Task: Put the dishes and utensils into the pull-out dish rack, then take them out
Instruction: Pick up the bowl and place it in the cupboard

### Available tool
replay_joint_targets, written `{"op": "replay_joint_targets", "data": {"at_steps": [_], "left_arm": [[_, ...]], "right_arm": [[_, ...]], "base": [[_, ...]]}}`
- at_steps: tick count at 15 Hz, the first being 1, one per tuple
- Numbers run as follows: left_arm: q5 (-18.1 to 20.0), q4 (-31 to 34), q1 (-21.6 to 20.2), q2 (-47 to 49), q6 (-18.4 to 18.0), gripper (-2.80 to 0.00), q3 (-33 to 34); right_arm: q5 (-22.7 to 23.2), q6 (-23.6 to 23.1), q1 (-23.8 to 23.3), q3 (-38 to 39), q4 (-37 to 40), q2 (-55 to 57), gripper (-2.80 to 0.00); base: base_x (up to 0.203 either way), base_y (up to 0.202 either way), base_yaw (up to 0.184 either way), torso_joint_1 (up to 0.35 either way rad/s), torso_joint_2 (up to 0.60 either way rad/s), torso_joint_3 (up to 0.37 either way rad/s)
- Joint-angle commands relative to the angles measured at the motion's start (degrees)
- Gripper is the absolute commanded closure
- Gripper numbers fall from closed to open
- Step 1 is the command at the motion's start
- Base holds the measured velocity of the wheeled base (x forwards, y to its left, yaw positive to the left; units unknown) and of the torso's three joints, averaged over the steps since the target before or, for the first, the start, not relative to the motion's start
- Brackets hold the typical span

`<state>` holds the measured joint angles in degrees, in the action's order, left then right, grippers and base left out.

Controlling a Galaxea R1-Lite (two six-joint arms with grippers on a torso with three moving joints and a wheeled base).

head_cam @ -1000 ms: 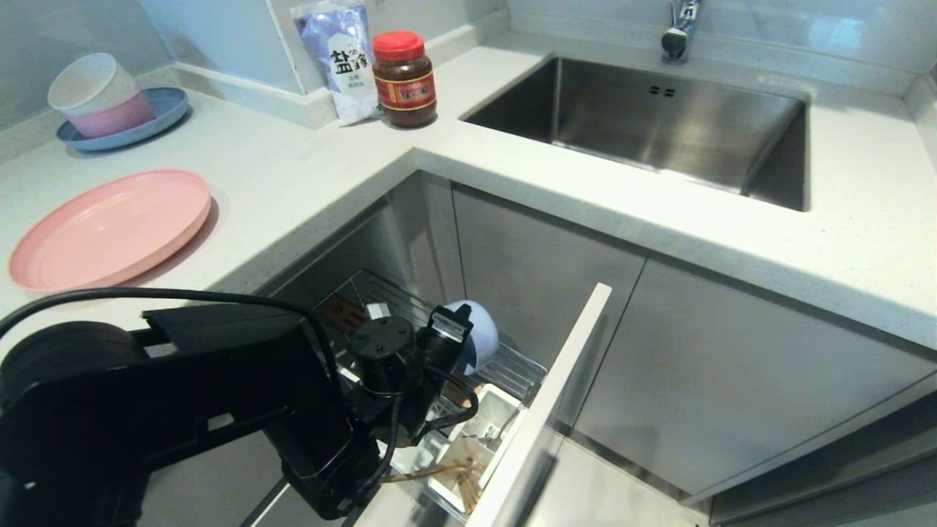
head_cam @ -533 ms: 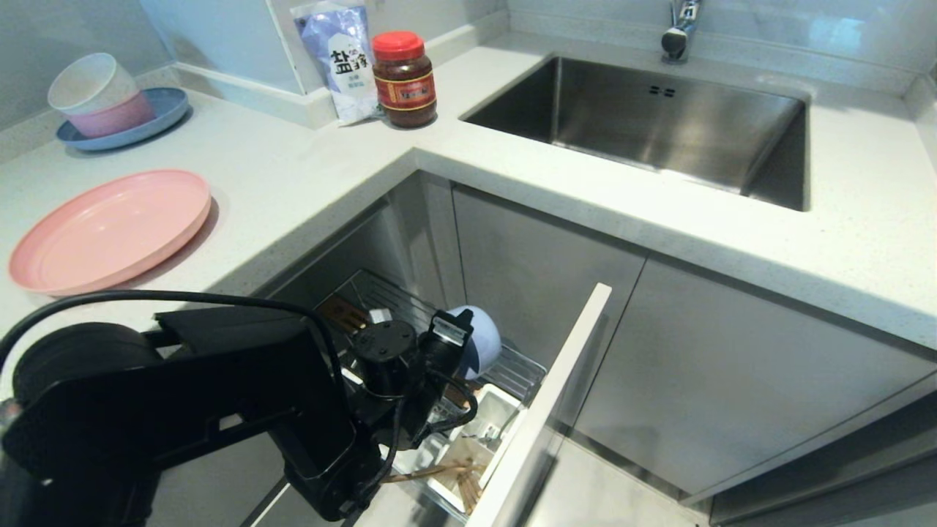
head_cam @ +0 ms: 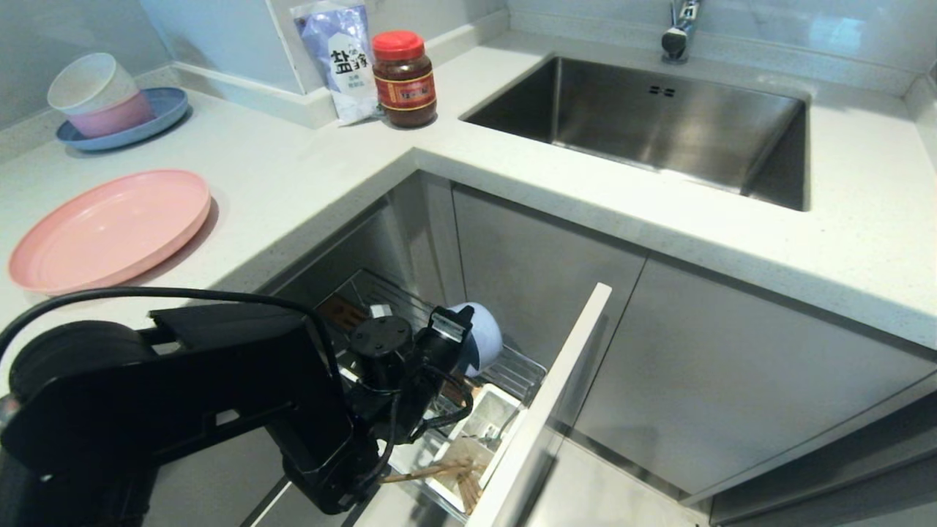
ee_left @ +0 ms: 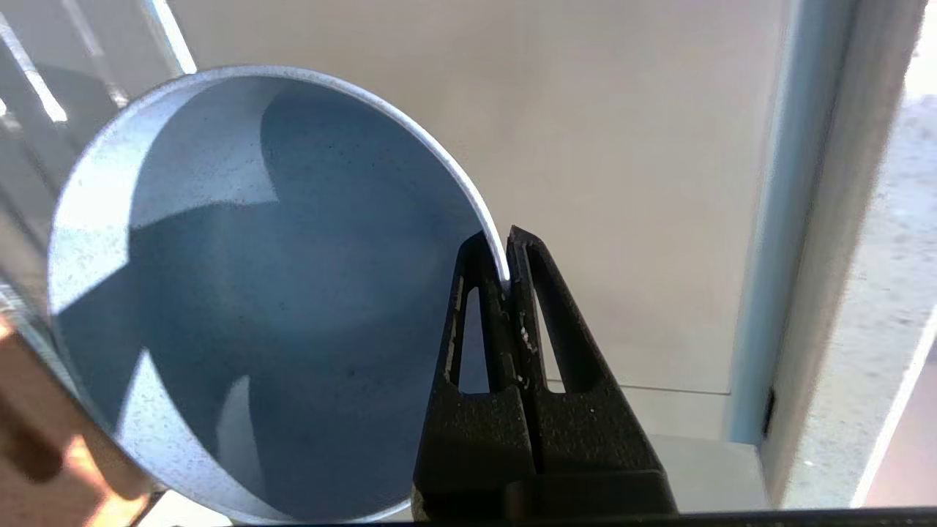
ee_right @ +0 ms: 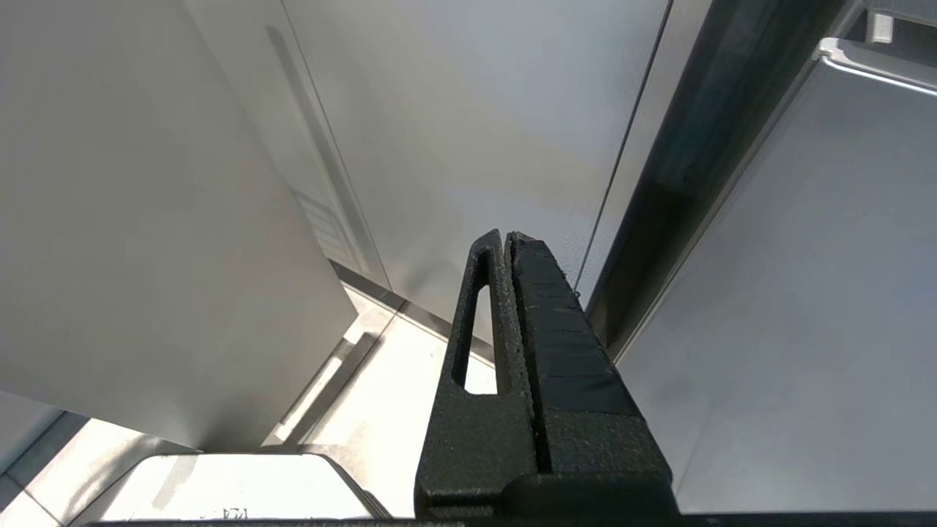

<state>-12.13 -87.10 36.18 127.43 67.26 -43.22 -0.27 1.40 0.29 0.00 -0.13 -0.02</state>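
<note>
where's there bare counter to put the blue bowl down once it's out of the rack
Bare counter lies between the pink plate and the sauce jar, and a wide strip runs in front of the sink. The back left corner is taken by the stacked bowls. The left gripper is shut on the blue bowl over the crowded rack.

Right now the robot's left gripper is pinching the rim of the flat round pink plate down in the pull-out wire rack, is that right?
Not quite: the left gripper pinches the rim of the round blue-grey bowl, as the left wrist view shows. The flat round pink plate lies on the white countertop.
</note>
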Motion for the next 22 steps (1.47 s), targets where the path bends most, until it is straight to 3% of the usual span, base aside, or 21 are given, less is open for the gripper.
{"op": "replay_joint_targets", "data": {"at_steps": [1, 8, 22], "left_arm": [[0.2, -0.6, -0.7, -1.9, 0.4, 0.00, -0.3], [3.4, -0.6, -1.7, -1.2, 0.5, 0.00, -1.8], [4.3, -0.6, -2.3, 4.1, 1.7, 0.00, -3.4]], "right_arm": [[0.0, 0.0, 0.1, 0.1, 0.0, -0.2, 0.00], [0.0, 0.0, 0.0, 0.1, 0.0, -0.2, 0.00], [0.0, 0.0, 0.0, 0.1, 0.0, -0.2, 0.00]], "base": [[0.000, 0.000, 0.000, 0.000, 0.00, 0.000], [0.000, 0.000, 0.000, 0.000, 0.00, 0.000], [0.000, 0.000, 0.000, 0.000, 0.00, 0.000]]}}
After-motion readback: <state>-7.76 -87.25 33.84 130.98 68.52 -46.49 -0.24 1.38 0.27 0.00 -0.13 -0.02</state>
